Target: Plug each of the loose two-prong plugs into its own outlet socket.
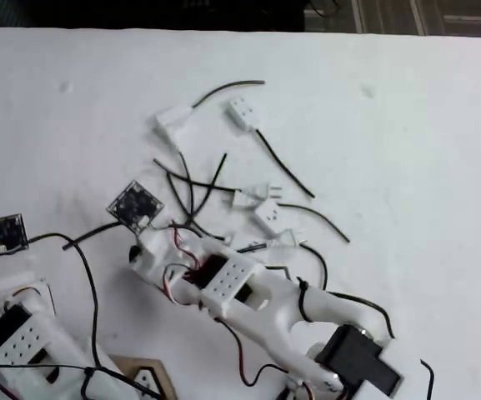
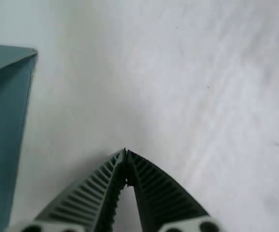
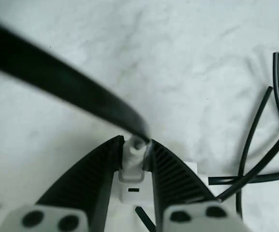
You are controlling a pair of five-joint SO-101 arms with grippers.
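1. A white rectangular outlet socket (image 1: 242, 112) lies on the far part of the white tabletop (image 1: 423, 125), its holes facing up.
2. The right gripper (image 3: 135, 143) is clenched on a small white plastic plug (image 3: 131, 166) with a black cord (image 3: 57, 82).
3. The left gripper (image 2: 125, 157) is closed on nothing, its tips touching, beside a teal block (image 2: 4, 121).
4. Crossing thin black cords (image 1: 192, 187) lie near a loose white two-prong plug (image 1: 253, 197).

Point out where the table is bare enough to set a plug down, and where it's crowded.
Bare: the table on its right side, beyond the cable trailing from the far socket; also the far left corner, left of the white connector. Crowded: the middle, where plugs and crossed cables tangle beside the right gripper.
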